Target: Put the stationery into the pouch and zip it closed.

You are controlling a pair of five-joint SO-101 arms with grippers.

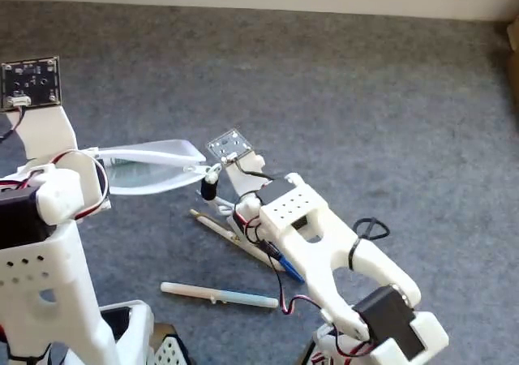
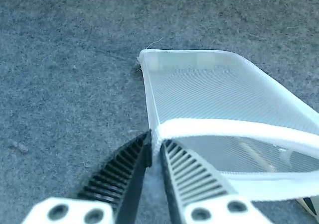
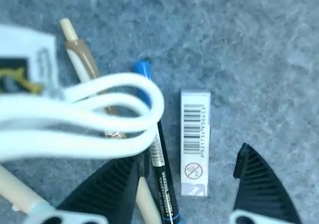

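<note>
High over the grey bench [image 1: 365,81], the left gripper [image 2: 154,143], fingers [image 2: 187,176] pressed nearly together on the white rim of the pouch [image 2: 214,84], right at one corner of its mouth. Pouch of translucent white mesh, left of the bench's middle, mouth gaping, zip not closed, stretched lengthwise from the left arm toward the right arm.

At the pouch's other end, near the middle of the bench, the right gripper [image 3: 188,154], pointed downward, fingers [image 3: 259,179] spread wide and clamped on nothing. Between them, flat on the bench and touching neither, a small white box [image 3: 195,134] with a barcode label. Just beside the box, a black pen [image 3: 163,184] with a blue cap; next to that, a beige pen [image 3: 82,59] with a brown grip section. Both pens partly covered in the right wrist view by a loop of the pouch's white cord, close to the camera. Contact between that loop and the finger under it: impossible to judge.

From above, beige pen just on the near side of the pouch, slanting away under the right arm; a blue end of the black pen poking out from beneath that arm. Farther toward the bench's near edge, alone and well apart from the pouch, a pale pen [image 1: 219,296]. One greenish item already in the pouch; the rest of the stationery on the bench, outside it.
</note>
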